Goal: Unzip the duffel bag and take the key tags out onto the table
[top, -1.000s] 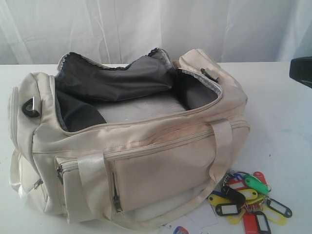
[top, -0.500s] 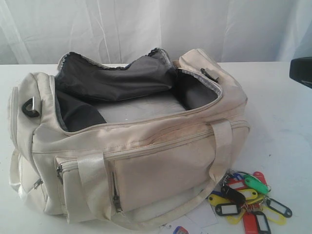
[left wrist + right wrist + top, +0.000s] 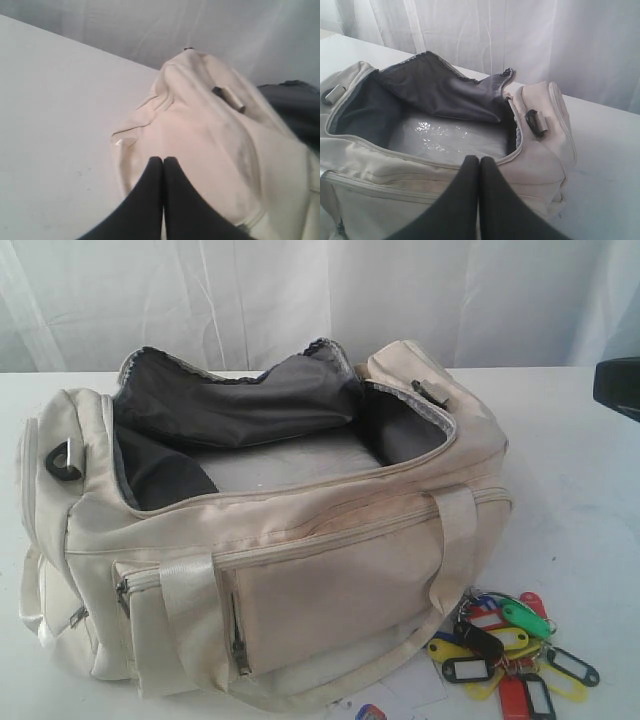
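Duffel bag [image 3: 300, 570], cream, occupies the left and centre of the exterior frame on the table [image 3: 580, 470]. Main zip open, grey lining exposed, a pale flat panel inside. Key tags [image 3: 505, 640], mixed colours, lie on the tabletop at lower right, just beside the bag. Left gripper [image 3: 163, 160] closed, most likely on something thin, near the bag's end. Right gripper [image 3: 479, 159] closed, empty; its view alone shows the panel's glossy film.
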